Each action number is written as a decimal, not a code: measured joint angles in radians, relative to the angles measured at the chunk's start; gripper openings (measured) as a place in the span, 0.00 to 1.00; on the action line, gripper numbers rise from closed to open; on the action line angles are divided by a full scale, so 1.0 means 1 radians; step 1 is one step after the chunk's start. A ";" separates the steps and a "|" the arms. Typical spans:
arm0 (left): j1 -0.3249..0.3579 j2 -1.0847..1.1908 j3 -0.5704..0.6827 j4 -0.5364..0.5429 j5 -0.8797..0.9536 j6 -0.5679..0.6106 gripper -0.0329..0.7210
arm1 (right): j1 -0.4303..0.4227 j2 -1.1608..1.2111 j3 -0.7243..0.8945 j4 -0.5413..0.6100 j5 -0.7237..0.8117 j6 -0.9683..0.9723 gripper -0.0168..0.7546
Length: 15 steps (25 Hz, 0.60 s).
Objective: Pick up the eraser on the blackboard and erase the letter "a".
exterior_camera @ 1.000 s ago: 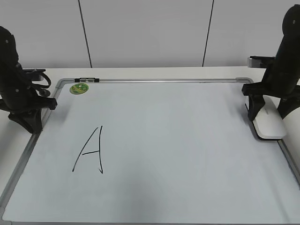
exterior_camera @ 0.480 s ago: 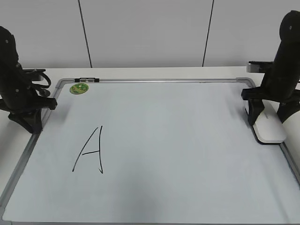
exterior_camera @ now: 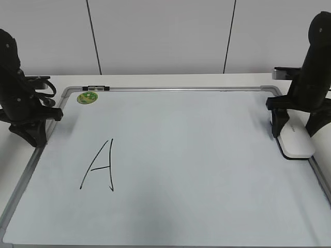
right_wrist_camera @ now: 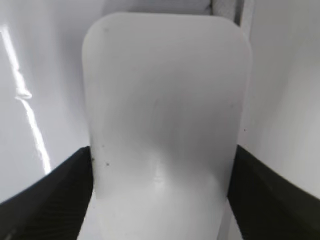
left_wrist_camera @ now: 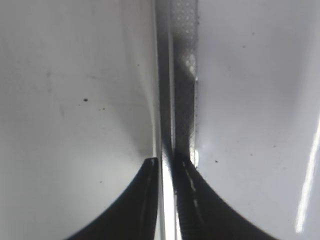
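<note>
The blackboard [exterior_camera: 196, 155] is a pale whiteboard with a silver frame, lying flat on the table. The white eraser [exterior_camera: 298, 144] lies at its right edge and fills the right wrist view [right_wrist_camera: 165, 90]. My right gripper [exterior_camera: 296, 132] stands over it, and its two black fingers [right_wrist_camera: 162, 157] press on the eraser's long sides. No small letter "a" shows anywhere. Only a tall angular capital "A" [exterior_camera: 101, 165] is written at the left. My left gripper [exterior_camera: 34, 137] rests at the board's left edge, its fingers [left_wrist_camera: 167, 162] nearly together over the frame rail [left_wrist_camera: 182, 75].
A round green magnet [exterior_camera: 87, 97] sits at the board's far left corner. A small dark clip [exterior_camera: 96, 88] sits on the far frame rail. A white wall stands behind the table.
My right arm has straightened up over the eraser. The eraser has shifted a little toward the front along the right edge. The left arm has not moved.
</note>
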 joint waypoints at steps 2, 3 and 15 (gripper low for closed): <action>0.000 0.000 0.000 0.000 0.000 0.000 0.17 | 0.000 0.000 0.000 0.002 0.000 0.000 0.87; 0.000 0.000 0.000 0.000 0.000 0.000 0.17 | 0.000 0.000 0.000 0.002 0.000 0.000 0.87; -0.006 -0.009 -0.069 0.008 0.019 0.000 0.44 | 0.000 -0.090 -0.008 0.000 0.000 0.002 0.88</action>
